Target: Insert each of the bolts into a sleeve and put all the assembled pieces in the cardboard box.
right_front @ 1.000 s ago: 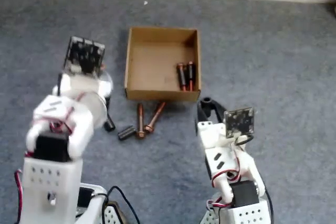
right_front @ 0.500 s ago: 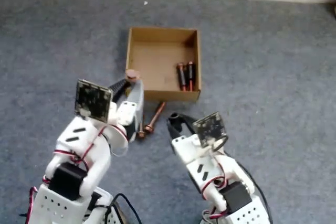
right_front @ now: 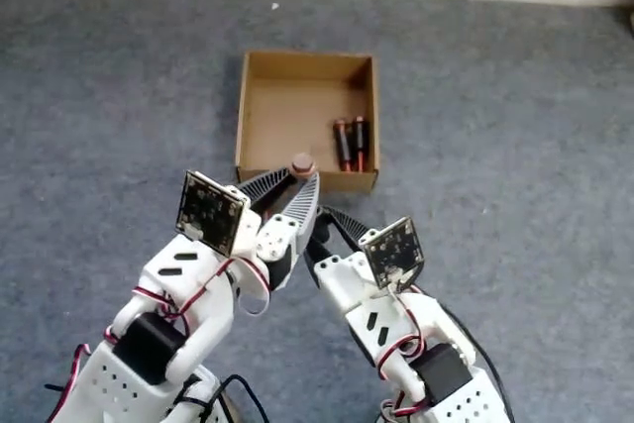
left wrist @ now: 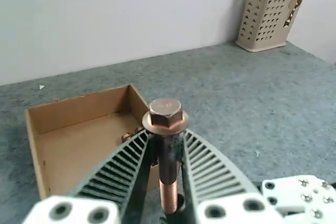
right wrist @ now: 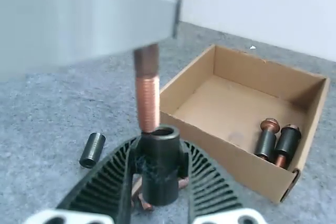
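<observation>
Copper-coloured hex-head bolt (left wrist: 166,115), clamped upright in the left pincer (left wrist: 166,145), stands tip-down at the mouth of a black cylindrical sleeve (right wrist: 159,182) clamped in the right pincer (right wrist: 159,149).

White arm shells (right_front: 188,289), black ribbed jaws, red-and-white cables (right_front: 401,349), black servos (right_front: 149,344), square camera boards (right_front: 211,213).

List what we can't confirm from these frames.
- Bolt depth in sleeve: right wrist view, sleeve wall hides the tip.
- Loose parts count before the box: high view, left arm and right arm cover them.
- Bolt head: right wrist view, cut off at the frame edge.
</observation>
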`<state>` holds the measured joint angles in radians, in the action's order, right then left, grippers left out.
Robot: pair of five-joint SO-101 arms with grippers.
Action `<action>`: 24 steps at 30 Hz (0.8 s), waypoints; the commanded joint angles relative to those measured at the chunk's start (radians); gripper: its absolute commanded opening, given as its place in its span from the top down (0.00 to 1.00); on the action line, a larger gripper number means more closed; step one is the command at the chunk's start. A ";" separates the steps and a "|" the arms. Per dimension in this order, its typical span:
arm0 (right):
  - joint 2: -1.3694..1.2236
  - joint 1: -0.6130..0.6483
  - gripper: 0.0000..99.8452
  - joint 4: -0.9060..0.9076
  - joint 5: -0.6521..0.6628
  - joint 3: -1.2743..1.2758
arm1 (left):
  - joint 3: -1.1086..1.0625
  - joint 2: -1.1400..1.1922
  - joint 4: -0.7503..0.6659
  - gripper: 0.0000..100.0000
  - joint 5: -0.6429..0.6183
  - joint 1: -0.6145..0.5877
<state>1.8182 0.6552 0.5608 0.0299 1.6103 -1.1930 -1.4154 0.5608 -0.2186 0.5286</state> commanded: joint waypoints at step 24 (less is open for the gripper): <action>0.019 0.005 1.00 -0.200 0.153 0.094 | -0.084 -0.015 -0.084 0.99 -0.011 0.039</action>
<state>1.8151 0.6552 0.4104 0.1741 1.6701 -1.2651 -1.4293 0.4902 -0.2232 0.5455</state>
